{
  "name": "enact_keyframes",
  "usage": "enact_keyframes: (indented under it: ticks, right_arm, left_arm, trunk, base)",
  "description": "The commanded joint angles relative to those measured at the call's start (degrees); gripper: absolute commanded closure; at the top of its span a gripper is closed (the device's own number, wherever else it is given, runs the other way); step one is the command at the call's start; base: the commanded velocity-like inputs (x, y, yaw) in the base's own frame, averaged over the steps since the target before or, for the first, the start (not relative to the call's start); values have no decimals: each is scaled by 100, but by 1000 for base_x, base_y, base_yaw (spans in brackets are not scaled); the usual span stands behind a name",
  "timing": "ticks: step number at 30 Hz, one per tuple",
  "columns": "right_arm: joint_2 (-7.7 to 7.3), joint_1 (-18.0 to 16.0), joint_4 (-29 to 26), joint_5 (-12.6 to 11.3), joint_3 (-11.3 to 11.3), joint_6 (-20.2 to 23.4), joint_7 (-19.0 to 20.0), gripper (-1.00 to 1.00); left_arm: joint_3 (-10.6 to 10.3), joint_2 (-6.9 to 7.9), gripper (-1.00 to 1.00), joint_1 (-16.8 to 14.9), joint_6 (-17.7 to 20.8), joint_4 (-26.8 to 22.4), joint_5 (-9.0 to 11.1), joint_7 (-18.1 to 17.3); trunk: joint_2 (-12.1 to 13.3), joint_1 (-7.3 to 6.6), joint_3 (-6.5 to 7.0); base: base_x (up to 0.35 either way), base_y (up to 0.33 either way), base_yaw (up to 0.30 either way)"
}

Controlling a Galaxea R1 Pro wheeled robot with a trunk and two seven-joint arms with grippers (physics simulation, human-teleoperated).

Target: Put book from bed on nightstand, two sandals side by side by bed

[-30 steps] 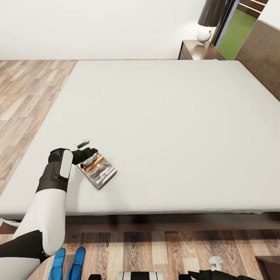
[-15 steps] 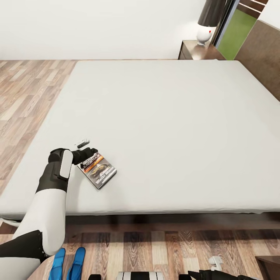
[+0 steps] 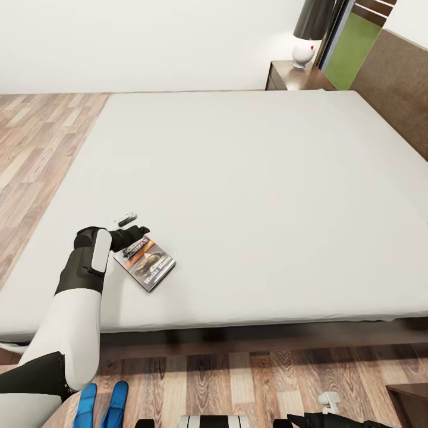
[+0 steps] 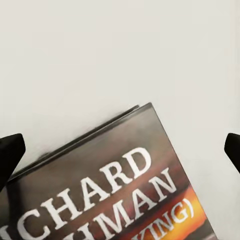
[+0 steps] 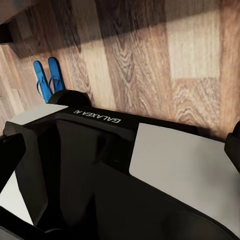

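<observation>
At the far left of the head view the 2 sandals (image 3: 103, 406) lie side by side on the wood floor (image 3: 238, 380) just beside the bed (image 3: 238, 178), below the left arm. Above them the left gripper (image 3: 132, 229) sits at the upper left corner of the book (image 3: 144, 261), which lies flat on the mattress near the bed's front edge, its long axis slanting away from the gripper toward the lower right. In the left wrist view the 2 dark fingertips (image 4: 11, 152) stand wide apart, straddling the book's corner (image 4: 120, 185) without clamping it. This arm is plainly the nearer 1. The right gripper (image 3: 328, 404) hangs low over the floor at the lower right, its fingers spread and holding nothing. The nightstand (image 3: 291, 76) with its lamp (image 3: 310, 30) stands far across the mattress at the upper right, with nothing lying between.
</observation>
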Motion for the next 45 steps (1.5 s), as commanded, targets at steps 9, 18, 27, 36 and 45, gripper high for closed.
enact_keyframes:
  ticks: [9,18,27,36,45]
  right_arm:
    - [-4,-1,-3,-56,21,60,12,-100]
    - [-4,-3,-3,-57,21,60,4,-100]
    - [-4,-1,-3,-60,21,60,11,-100]
    - [-4,-1,-3,-63,21,60,17,-100]
    - [-4,-1,-3,-59,21,60,13,-100]
  left_arm:
    - [12,-5,-100,-3,25,-5,66,54]
    - [13,-5,-100,-3,25,-5,66,54]
    - [13,-5,-100,-3,25,-5,66,54]
    - [13,-5,-100,-3,32,-6,66,54]
    - [13,-5,-100,0,33,-5,66,54]
  trunk:
    - [-2,0,-3]
    - [-2,0,-3]
    - [-2,0,-3]
    - [-2,0,-3]
    - [-2,0,-3]
  base:
    - [-105,0,-1]
    - [-50,0,0]
    - [-1,0,-145]
    - [0,0,-129]
    - [-108,0,-3]
